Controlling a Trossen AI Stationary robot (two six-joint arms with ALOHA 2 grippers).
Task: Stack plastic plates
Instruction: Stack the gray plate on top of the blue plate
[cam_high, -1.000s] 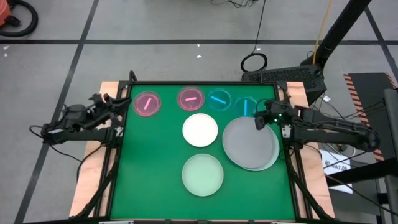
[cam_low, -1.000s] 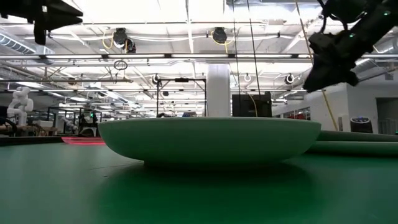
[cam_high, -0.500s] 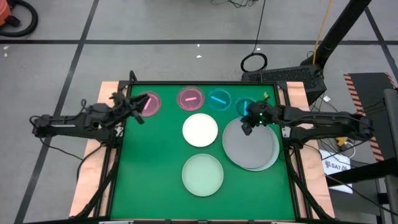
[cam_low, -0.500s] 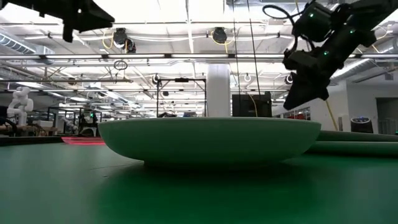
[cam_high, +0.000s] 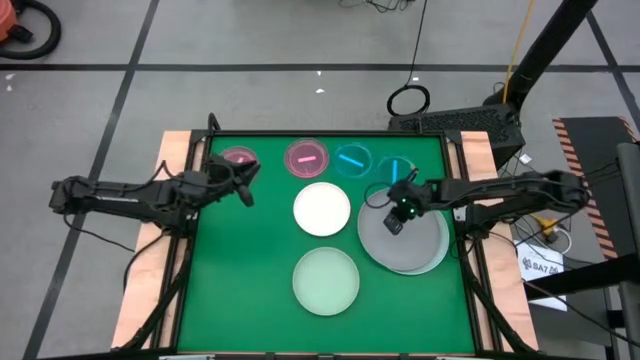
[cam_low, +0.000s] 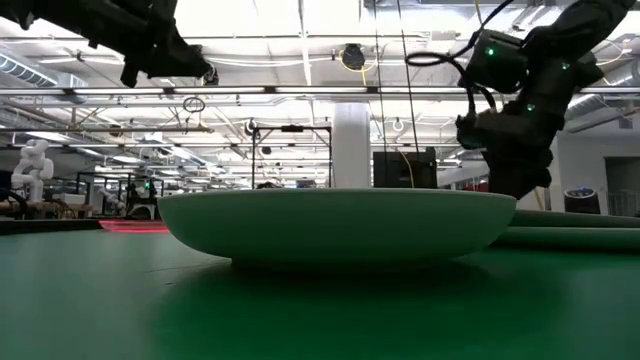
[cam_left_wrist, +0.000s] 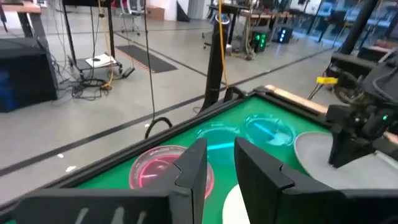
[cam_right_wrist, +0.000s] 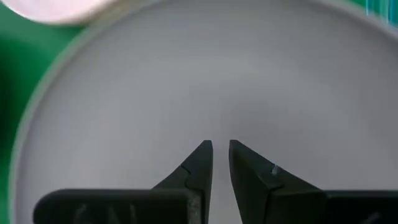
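A grey large plate (cam_high: 410, 240) lies on a pale mint one (cam_high: 441, 256) at the table's right. A white plate (cam_high: 322, 208) lies mid-table and a pale green plate (cam_high: 325, 280) nearer; the pale green one fills the low view (cam_low: 335, 225). Two pink plates (cam_high: 237, 158) (cam_high: 306, 157) and two blue ones (cam_high: 352, 161) (cam_high: 397, 172) lie in a far row. My right gripper (cam_high: 393, 224) hangs over the grey plate (cam_right_wrist: 186, 81), fingers nearly together and empty. My left gripper (cam_high: 246, 188) is beside the left pink plate (cam_left_wrist: 165, 171), fingers nearly together and empty.
The green mat (cam_high: 240, 270) lies bare at the near left. Wooden table edges and black frame rails (cam_high: 180, 260) run along both sides. In the left wrist view the right arm (cam_left_wrist: 360, 124) stands over the grey plate (cam_left_wrist: 317, 146).
My left gripper has gone from the table's left edge toward the right, in over the mat beside the left pink plate. My right gripper has gone toward the left and near edges and down, from beside the right blue plate to over the grey plate.
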